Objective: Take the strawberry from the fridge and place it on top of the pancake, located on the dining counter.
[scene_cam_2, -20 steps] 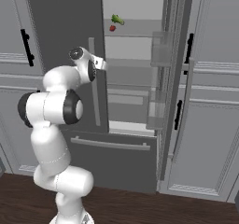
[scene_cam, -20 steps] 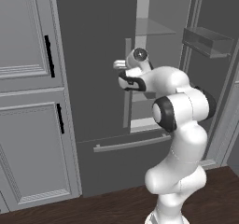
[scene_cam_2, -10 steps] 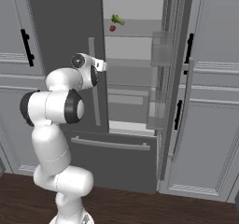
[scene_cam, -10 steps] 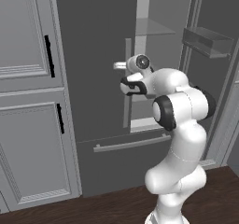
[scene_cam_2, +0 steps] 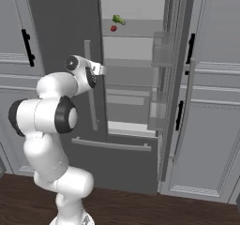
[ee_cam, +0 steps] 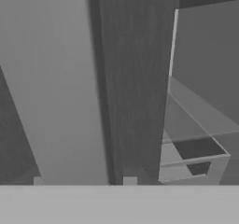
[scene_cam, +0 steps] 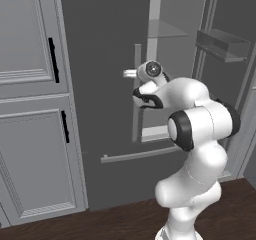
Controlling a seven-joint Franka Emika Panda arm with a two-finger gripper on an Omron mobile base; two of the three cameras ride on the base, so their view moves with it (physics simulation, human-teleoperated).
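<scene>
The fridge (scene_cam: 100, 99) is a tall dark grey unit with its left door slightly ajar and its right door swung open. The tiny red strawberry (scene_cam_2: 113, 28) lies on an upper glass shelf inside, just below a green vegetable (scene_cam_2: 118, 19). My gripper (scene_cam: 129, 74) (scene_cam_2: 102, 70) is at the long pale vertical handle (scene_cam: 136, 104) (scene_cam_2: 89, 88) of the slightly open left door, well below and left of the strawberry. In the hand view the handle (ee_cam: 70, 101) runs between my fingertips (ee_cam: 37, 181), and the gripper (ee_cam: 83, 181) is shut on it. The pancake and dining counter are out of view.
The open right fridge door (scene_cam_2: 173, 78) carries clear bins (scene_cam: 222, 44) and stands edge-on beside the shelves. A drawer with a horizontal bar (scene_cam_2: 110, 145) sits below. Pale panelled cabinets with black handles (scene_cam: 30, 109) (scene_cam_2: 206, 107) flank the fridge. The floor is dark wood (scene_cam_2: 140, 210).
The jaws have closed from wide open onto the left door's handle. The hand has settled slightly lower against it. The strawberry has not moved.
</scene>
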